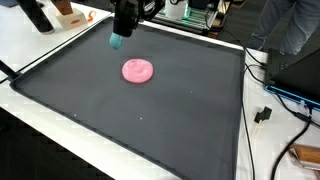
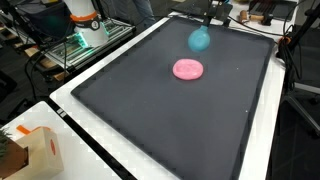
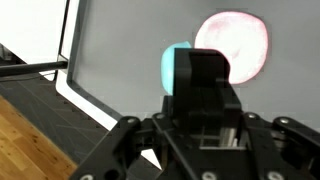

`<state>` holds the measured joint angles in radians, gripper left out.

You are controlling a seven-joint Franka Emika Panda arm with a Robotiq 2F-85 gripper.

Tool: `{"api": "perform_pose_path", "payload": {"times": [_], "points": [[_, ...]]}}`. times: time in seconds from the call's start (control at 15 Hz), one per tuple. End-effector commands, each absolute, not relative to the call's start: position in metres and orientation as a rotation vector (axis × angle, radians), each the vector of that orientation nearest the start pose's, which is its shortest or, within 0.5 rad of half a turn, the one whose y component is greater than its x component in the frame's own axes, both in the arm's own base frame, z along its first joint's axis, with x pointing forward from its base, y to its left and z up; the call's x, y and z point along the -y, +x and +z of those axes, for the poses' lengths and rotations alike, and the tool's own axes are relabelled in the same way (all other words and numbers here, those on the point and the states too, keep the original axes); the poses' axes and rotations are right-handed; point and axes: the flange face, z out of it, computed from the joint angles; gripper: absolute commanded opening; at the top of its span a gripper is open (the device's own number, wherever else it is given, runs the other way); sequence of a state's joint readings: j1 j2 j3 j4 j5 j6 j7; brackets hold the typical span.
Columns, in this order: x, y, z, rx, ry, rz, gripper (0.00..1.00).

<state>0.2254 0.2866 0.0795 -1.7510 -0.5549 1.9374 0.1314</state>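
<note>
We see a white surface (image 1: 50, 114) covered almost wholly by a dark mat (image 1: 150, 120). A flat pink disc (image 1: 137, 70) lies alone on the mat, toward its far half in both exterior views. A cardboard box (image 2: 35, 150) sits on a separate white table near the mat's corner.

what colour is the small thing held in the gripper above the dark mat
Light teal. The small rounded teal object in the gripper shows best in an exterior view.

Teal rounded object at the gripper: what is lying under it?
Under the teal rounded object only the dark grey mat shows; the pink round disc lies apart. The black gripper covers its top.
</note>
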Motion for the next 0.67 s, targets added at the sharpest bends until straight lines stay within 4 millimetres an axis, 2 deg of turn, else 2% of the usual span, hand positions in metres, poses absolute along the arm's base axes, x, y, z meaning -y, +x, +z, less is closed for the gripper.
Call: {"api": "perform_pose_path", "payload": {"times": [0.0, 0.27, 0.6], "points": [[-0.170, 0.617, 0.390, 0.611, -3.719, -0.007, 0.25], [-0.183, 0.618, 0.370, 0.447, -3.856, 0.018, 0.25], [-0.193, 0.619, 0.343, 0.250, -3.947, 0.083, 0.25]]}}
